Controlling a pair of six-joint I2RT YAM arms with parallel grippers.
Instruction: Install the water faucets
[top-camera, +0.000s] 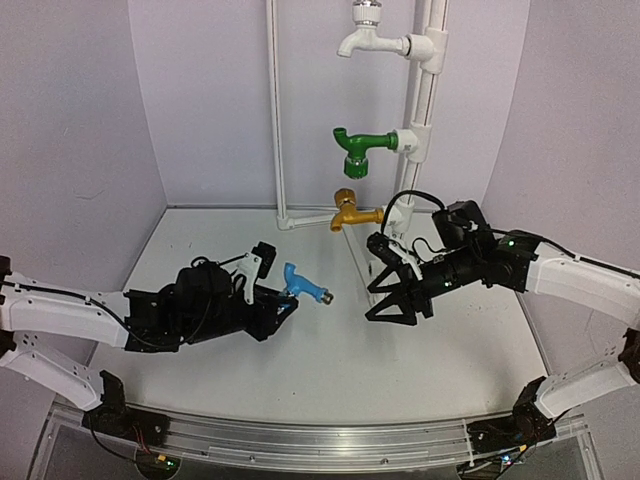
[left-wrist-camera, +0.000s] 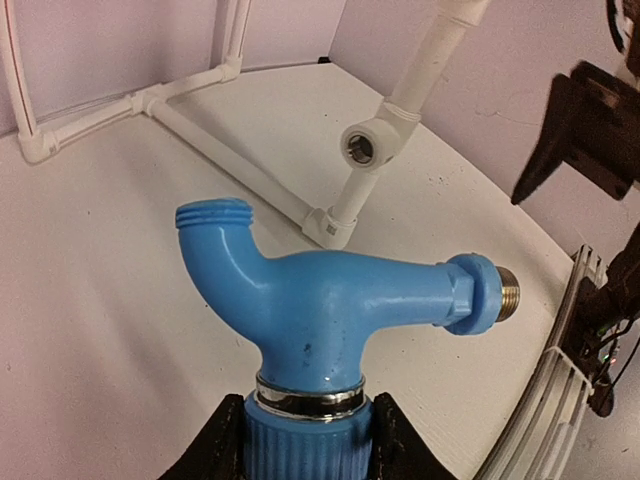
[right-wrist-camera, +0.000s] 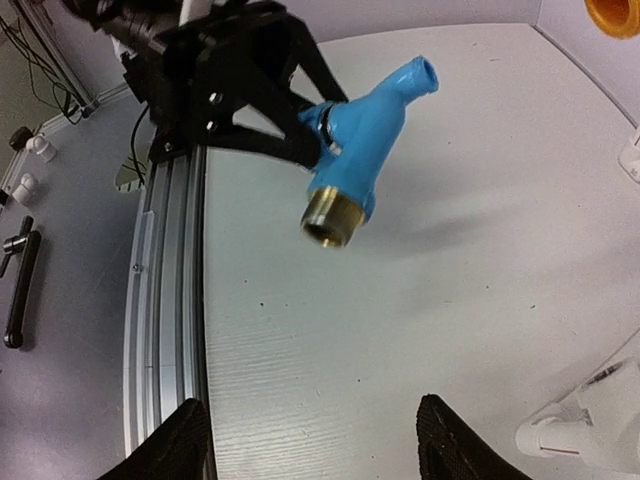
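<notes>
Your left claw (top-camera: 285, 302) is clamped on the knob end of the blue tap (top-camera: 303, 285); your right claw (top-camera: 392, 302) stands part open, empty, facing the tap's brass thread.

1. Pale walls (top-camera: 200, 100) stand at the back and on both sides (they look a bit purple in this light).
2. The bench (top-camera: 330, 370) is white and flat, with thin wood lines.
3. A shiny metal rail (top-camera: 330, 447) runs along its near edge.
4. Past the rail lies a grey surface (right-wrist-camera: 70, 330).
5. The light is soft, and shadows are faint.
</notes>
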